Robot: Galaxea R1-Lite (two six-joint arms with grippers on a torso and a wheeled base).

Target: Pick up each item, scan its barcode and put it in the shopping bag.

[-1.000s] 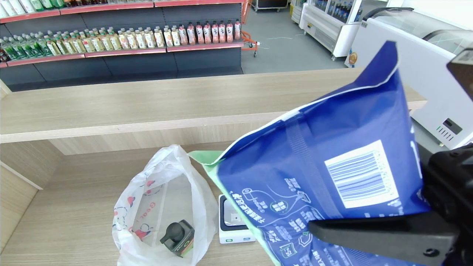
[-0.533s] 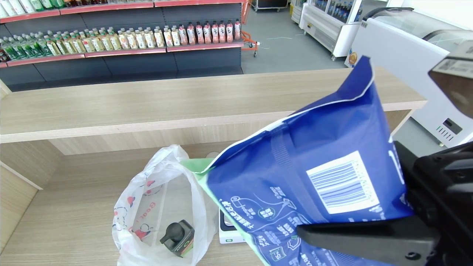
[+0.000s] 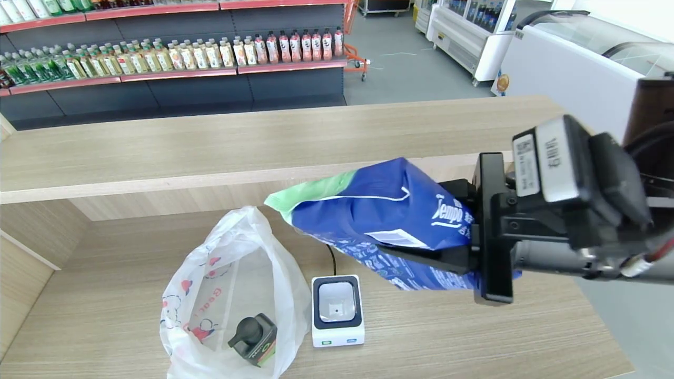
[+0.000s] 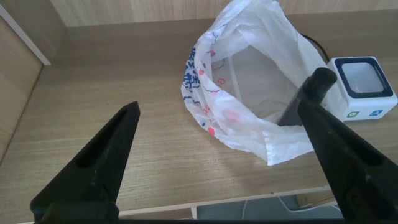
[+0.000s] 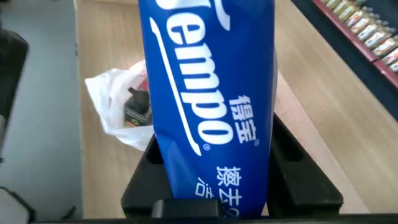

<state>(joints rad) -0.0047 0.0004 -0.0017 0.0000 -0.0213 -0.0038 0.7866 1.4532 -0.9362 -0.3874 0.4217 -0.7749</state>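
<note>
The blue pack (image 3: pixel 368 205) is hanging raised beside the scanner (image 3: pixel 337 310), the right gripper (image 3: pixel 413 221) clamping it barcode-sideways, seemingly for a reading.

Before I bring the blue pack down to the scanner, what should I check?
1. Grip, right tool shut on blue pack: ok.
2. Facing, barcode label turned downward: not yet.
3. Alignment, pack over scanner window: not yet.
4. Window of scanner uncovered: ok.
5. Mouth of shopping bag open: ok.
6. Other arm, left tool open and empty: ok.
</note>
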